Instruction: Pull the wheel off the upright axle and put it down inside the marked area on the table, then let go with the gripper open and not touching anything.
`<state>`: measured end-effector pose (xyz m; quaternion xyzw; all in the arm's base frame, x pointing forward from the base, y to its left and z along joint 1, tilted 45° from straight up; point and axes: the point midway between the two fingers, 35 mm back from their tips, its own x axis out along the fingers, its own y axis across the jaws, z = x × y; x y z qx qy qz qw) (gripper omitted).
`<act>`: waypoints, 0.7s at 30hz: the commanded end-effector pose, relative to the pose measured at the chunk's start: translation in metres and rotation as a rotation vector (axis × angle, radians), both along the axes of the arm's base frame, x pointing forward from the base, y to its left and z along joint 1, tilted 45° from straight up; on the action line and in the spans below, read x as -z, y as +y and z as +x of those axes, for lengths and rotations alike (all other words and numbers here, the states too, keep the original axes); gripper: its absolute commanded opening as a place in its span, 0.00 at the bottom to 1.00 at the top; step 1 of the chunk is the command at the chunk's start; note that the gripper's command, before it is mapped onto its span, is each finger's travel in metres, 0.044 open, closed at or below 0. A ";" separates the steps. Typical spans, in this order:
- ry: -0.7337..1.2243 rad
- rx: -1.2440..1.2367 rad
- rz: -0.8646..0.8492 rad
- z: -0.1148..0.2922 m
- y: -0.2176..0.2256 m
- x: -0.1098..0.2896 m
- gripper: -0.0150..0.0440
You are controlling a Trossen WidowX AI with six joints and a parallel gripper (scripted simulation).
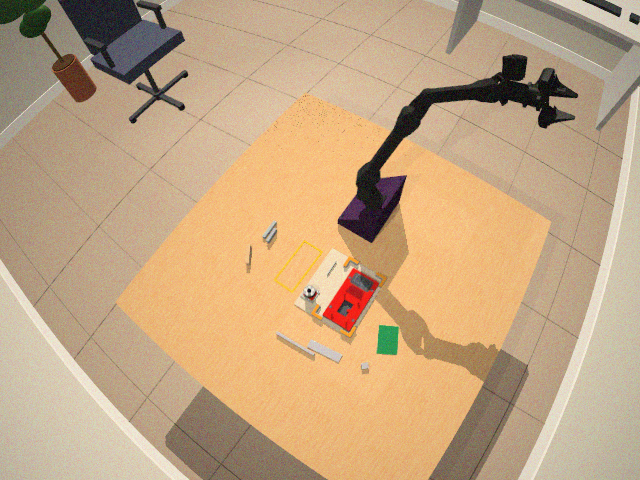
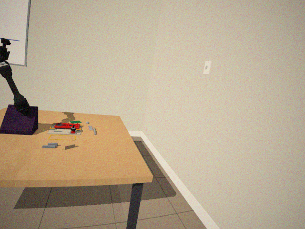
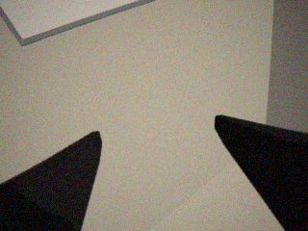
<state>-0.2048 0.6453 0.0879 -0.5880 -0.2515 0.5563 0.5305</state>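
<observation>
The wheel (image 1: 309,294) (image 2: 73,128) is small, dark with a silver hub. It sits on the upright axle at the near left corner of a pale board (image 1: 330,258) that also carries a red fixture (image 1: 351,302) (image 2: 66,125). The marked area is a yellow outlined rectangle (image 1: 283,267) (image 2: 61,140) on the table just left of the board, with nothing in it. My gripper (image 1: 571,105) (image 3: 159,129) is open and holds nothing. It is raised high, far behind the table and away from the wheel, pointing at the wall. The wrist view shows only wall between the fingers.
The arm's purple base (image 1: 372,209) (image 2: 18,120) stands behind the board. Grey bars (image 1: 270,230) (image 1: 324,350) (image 1: 294,343), a thin brown stick (image 1: 249,255), a small grey block (image 1: 364,366) and a green card (image 1: 387,339) lie around the board on the wooden table (image 1: 258,155).
</observation>
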 end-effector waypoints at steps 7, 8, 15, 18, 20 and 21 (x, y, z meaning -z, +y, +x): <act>0.036 0.145 -0.040 0.076 0.008 0.009 0.76; 0.042 0.172 -0.047 0.090 0.008 0.010 0.76; 0.092 0.365 -0.090 0.186 0.002 0.021 0.76; 0.115 0.450 -0.106 0.227 -0.006 0.025 0.76; 0.130 0.507 -0.116 0.253 -0.013 0.027 0.76; 0.137 0.536 -0.121 0.267 -0.016 0.029 0.76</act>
